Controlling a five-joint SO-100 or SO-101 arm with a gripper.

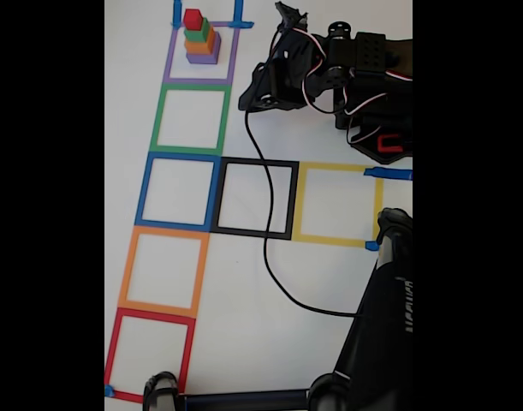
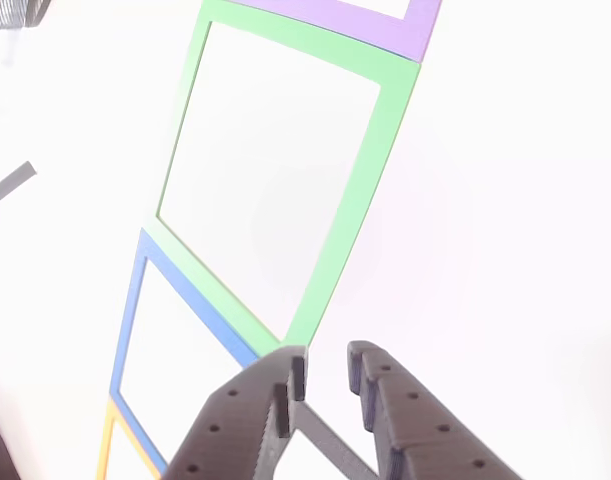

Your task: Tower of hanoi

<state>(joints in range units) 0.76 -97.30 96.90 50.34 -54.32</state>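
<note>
the block tower [image 1: 201, 38], red on green on orange on purple, stands inside the purple square [image 1: 170, 65] in the fixed view. the gripper [image 2: 325, 375] hangs above the white table [image 2: 505, 200] beside the green square [image 2: 360, 200], fingers slightly spread, holding nothing.

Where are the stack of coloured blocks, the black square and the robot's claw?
stack of coloured blocks [image 1: 201, 38]: fixed view, green block mid-stack.
black square [image 1: 293, 201]: fixed view, its right tape edge.
gripper [image 2: 325, 385]: other view, between its fingertips.
</note>
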